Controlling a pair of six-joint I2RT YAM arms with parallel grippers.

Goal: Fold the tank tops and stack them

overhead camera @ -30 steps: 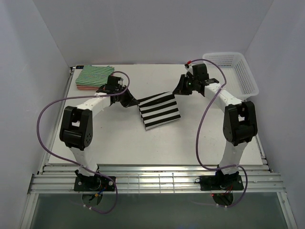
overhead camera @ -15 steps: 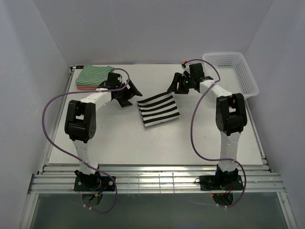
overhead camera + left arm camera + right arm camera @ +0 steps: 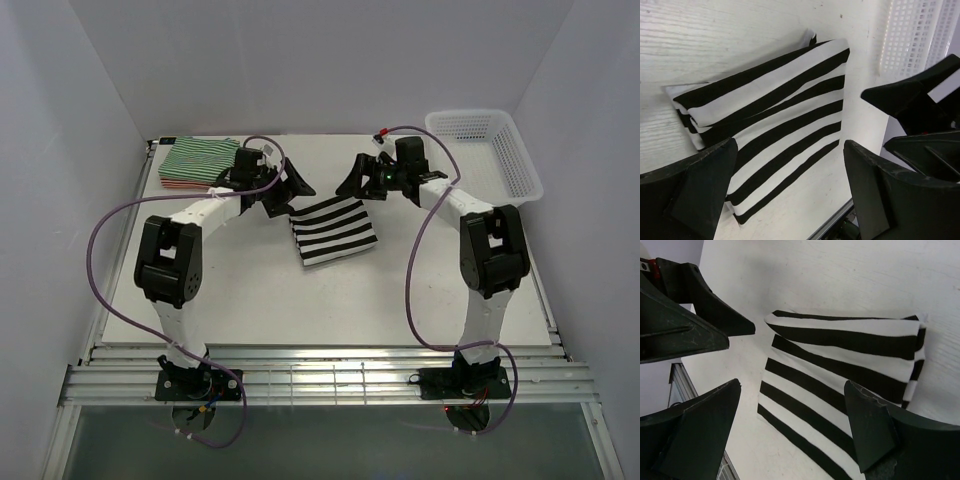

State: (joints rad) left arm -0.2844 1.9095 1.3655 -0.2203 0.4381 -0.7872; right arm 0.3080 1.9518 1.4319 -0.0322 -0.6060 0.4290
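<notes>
Folding looks done: the black-and-white tank top [image 3: 335, 232] lies free, left end effector [image 3: 291, 193] and right end effector [image 3: 354, 184] wide and empty; next calls for grasping and carrying it onto the far-left stack [image 3: 198, 163].

A white plastic lattice basket [image 3: 522, 168] with open grid walls sits at the far right corner of the white wood-grained counter [image 3: 300, 300], its long side along the right edge. Plain pale walls [image 3: 300, 60] enclose the left, far and right sides. Grooved metal rails [image 3: 330, 382] run along the counter's near edge
</notes>
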